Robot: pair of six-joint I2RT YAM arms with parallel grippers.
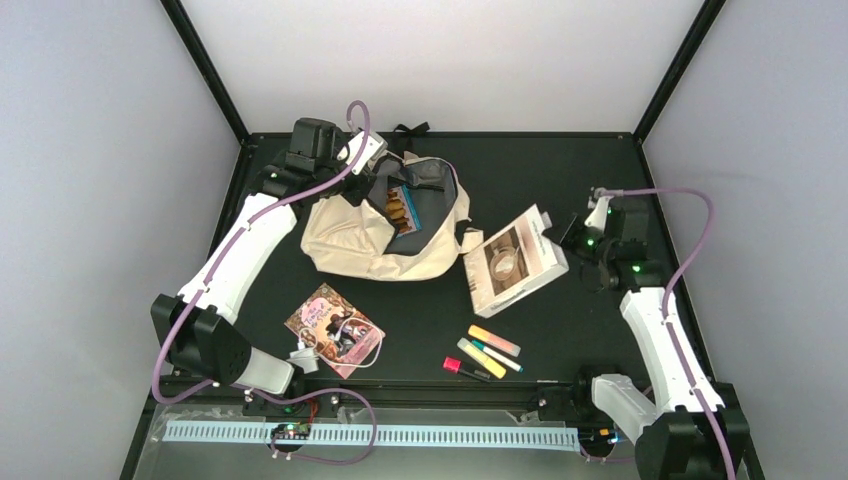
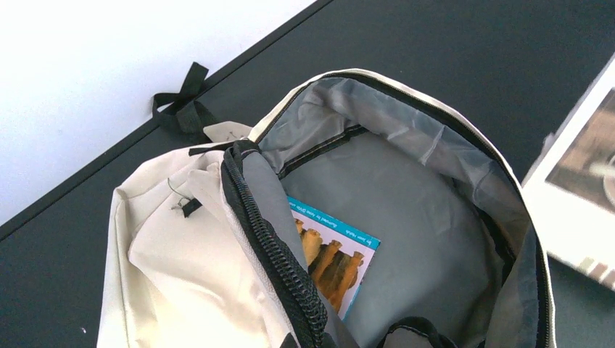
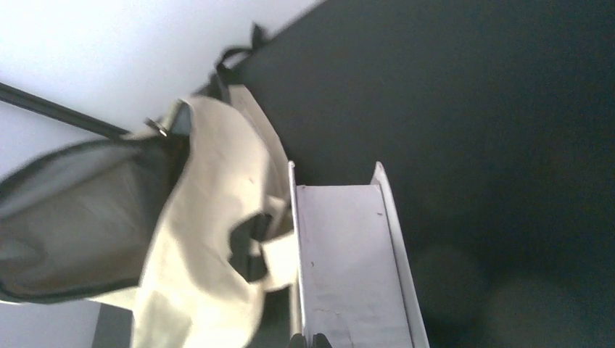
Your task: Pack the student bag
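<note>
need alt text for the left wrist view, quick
A soft cream fabric backpack lies unzipped on a black table, grey lining exposed, with a thin teal-bordered book showing an orange-brown picture tucked inside. A white-edged box lies beside it at the right edge.

Bag [image 1: 362, 240]: cream fabric backpack, upper centre of top view, lying flat, main zip open, grey lining showing, a blue-edged book inside, black straps.
</note>
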